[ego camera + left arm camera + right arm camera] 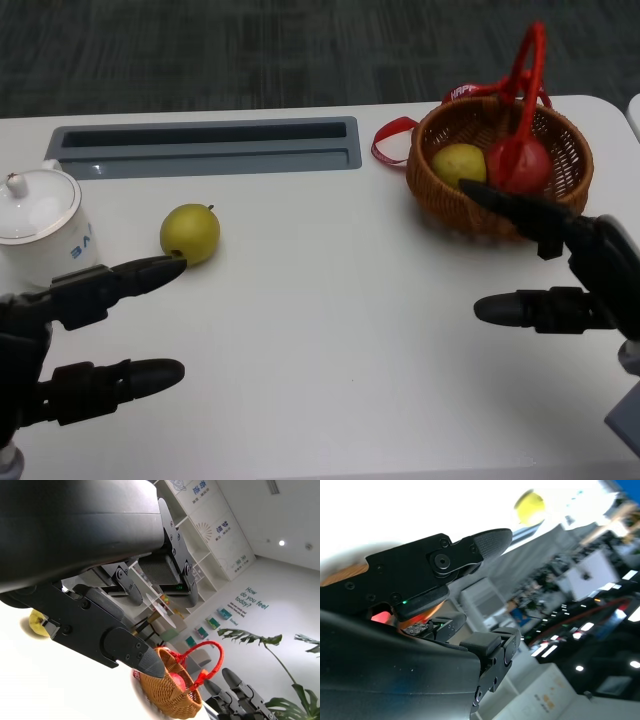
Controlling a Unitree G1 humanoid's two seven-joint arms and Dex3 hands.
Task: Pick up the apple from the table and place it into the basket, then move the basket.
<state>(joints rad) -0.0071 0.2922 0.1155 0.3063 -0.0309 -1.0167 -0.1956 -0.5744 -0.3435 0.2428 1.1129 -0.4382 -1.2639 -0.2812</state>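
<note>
A yellow-green apple [190, 233] lies on the white table left of centre; it also shows in the left wrist view [39, 622] and the right wrist view [529, 506]. The wicker basket [450, 208] with a red handle stands at the far right and holds a red apple [522, 166] and a yellow-green fruit [457, 162]. My left hand [90, 340] hovers open at the lower left, its upper fingertip close to the apple. My right hand [560, 270] is open just in front of the basket, holding nothing. The basket [167, 692] shows past my left fingers [100, 630].
A white lidded teapot [40, 225] stands at the left edge, beside my left hand. A grey recessed slot [200, 148] runs along the back of the table. A red strap [390, 140] lies behind the basket. The table's far edge is close behind the basket.
</note>
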